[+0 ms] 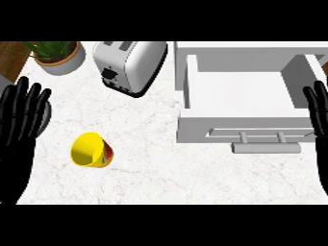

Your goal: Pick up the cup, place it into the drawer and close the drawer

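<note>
Your left hand (14,120) rests wide open, cup (91,150) lying tipped just right of it on the counter top (159,163). Right hand (327,113) wide open beside the open drawer (241,108).

Illumination is bright and even across the white marbled stone counter top (195,178). On that counter top, the glossy silver toaster (129,65) shows a soft highlight and casts a narrow dark shadow along its lower right side. The open white rectangular drawer (241,93) holds faint grey interior shading.
</note>
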You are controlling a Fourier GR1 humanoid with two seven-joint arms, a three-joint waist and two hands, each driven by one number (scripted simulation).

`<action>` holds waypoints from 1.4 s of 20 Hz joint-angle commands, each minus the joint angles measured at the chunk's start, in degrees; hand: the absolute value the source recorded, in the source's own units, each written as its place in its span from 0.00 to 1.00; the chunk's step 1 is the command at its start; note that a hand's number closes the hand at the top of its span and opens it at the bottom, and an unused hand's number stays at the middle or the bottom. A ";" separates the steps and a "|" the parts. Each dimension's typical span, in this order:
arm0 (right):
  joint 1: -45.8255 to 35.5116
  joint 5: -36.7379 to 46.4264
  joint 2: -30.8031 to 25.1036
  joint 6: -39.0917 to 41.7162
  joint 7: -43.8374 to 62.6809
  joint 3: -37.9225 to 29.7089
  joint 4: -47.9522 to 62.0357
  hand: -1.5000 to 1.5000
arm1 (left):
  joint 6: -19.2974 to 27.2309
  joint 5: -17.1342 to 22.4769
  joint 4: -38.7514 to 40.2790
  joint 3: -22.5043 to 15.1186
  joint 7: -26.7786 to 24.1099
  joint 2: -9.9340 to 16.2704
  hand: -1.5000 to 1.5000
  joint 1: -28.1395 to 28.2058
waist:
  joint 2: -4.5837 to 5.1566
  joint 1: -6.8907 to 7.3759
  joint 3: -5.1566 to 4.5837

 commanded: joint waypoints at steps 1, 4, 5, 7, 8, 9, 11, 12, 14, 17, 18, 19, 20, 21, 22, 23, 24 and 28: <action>-2.74 -1.02 0.00 0.67 -0.25 -0.92 3.18 0.00 | -5.39 5.37 4.38 3.66 -2.66 2.65 0.00 -0.97 | -0.84 0.25 0.13; 0.35 0.08 1.15 0.29 -3.96 0.08 2.69 0.00 | -15.57 17.01 0.52 4.59 -3.17 7.06 0.00 2.18 | -0.86 0.57 0.09; -3.02 -1.97 -0.12 0.83 -0.78 -1.49 2.76 0.00 | -18.01 18.72 1.10 4.44 -1.92 8.83 0.00 0.53 | -0.82 0.54 0.09; 1.87 -3.28 -2.39 6.06 3.46 2.67 1.72 0.00 | -14.57 25.28 6.07 2.86 5.93 4.27 0.00 3.41 | -0.60 -0.08 0.06; -1.07 -1.92 -1.05 4.34 4.17 3.75 2.91 0.00 | -17.18 28.60 7.10 4.37 6.00 6.15 0.00 3.98 | -0.60 0.84 0.02; -1.44 -2.64 -2.49 5.72 3.43 2.31 5.06 0.00 | -16.86 30.64 6.91 5.53 7.49 6.64 0.00 3.20 | -0.67 0.71 0.10; -1.42 -5.98 -3.31 7.10 5.83 0.82 2.83 0.00 | -20.40 34.01 9.35 8.87 5.65 8.62 0.00 5.69 | -0.86 0.46 0.09; 0.10 -4.44 -1.86 5.80 5.50 2.13 1.11 0.00 | -21.46 34.77 12.64 9.50 5.24 8.88 0.00 3.44 | -0.86 0.09 0.10; -3.35 -4.57 -1.98 6.44 4.93 1.50 5.58 0.00 | -24.18 35.60 13.38 10.74 4.67 9.72 0.00 5.29 | -0.87 0.40 0.12; -3.82 -3.76 -1.97 7.28 1.82 0.82 9.31 0.00 | -24.96 26.78 21.76 10.51 0.05 9.08 0.00 2.13 | -0.80 0.20 0.12; -9.26 -6.99 -3.41 8.41 2.37 -2.48 12.91 0.00 | -24.56 26.97 23.96 11.30 0.25 9.41 0.00 -0.14 | -0.76 0.29 0.13; -7.10 -3.52 -2.28 6.75 3.49 0.14 9.90 0.00 | -23.73 29.12 25.60 12.18 3.97 10.95 0.00 -3.28 | -0.82 0.10 0.13; -6.99 -5.78 -2.79 7.75 4.09 -1.56 9.74 0.00 | -22.67 27.53 24.75 11.19 3.73 9.14 0.00 -1.79 | -0.85 0.16 0.13; -9.18 -5.69 -3.03 7.64 4.53 -1.90 11.58 0.00 | -24.81 25.40 29.88 10.93 0.22 8.82 0.00 -3.24 | -0.81 0.11 0.12; -9.99 -4.72 -2.69 7.14 1.67 -2.50 13.68 0.00 | -25.22 22.47 31.98 10.57 -3.01 7.84 0.00 -2.74 | -0.78 0.15 0.12; -8.54 -8.41 -5.69 11.11 0.07 -5.47 13.22 0.00 | -26.38 20.84 34.30 10.70 -4.79 8.48 0.00 -2.66 | -0.77 -0.01 0.12; -10.69 -4.93 -1.94 6.46 5.24 -0.96 10.33 0.00 | -24.29 20.48 34.79 10.43 -2.41 8.40 0.00 -5.71 | -0.83 0.06 0.12; -11.73 -6.24 -3.79 7.86 8.11 -2.39 8.01 0.00 | -25.89 14.92 41.56 11.12 -11.01 7.68 0.00 -3.47 | -0.86 0.03 0.10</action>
